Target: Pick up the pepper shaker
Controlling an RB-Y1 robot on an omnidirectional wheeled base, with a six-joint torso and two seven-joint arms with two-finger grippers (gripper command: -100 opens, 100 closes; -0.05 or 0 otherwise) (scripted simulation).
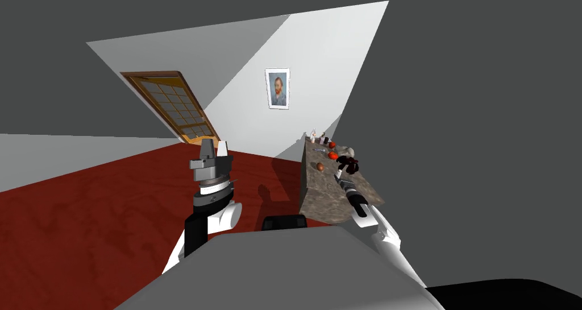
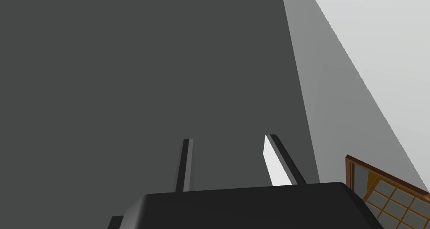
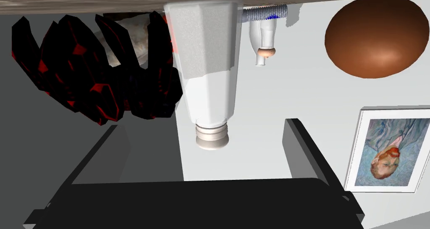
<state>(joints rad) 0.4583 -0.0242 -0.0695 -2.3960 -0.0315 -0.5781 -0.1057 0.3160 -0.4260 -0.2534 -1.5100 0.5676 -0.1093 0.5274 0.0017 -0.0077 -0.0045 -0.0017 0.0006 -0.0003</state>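
Over the speckled stone-look tabletop [image 1: 318, 198] in the head view, the right gripper [image 1: 343, 173] reaches in beside a lumpy dark red-and-black cluster [image 1: 348, 163], while the left gripper [image 1: 215, 146] is held up well apart from it. Left wrist view: jaws parted, nothing between them. Right wrist view: jaws wide apart, and the white and grey faceted pepper shaker [image 3: 208, 62] stands on the tabletop just ahead of the gap, untouched, between the cluster and a round brown ball [image 3: 371, 35].
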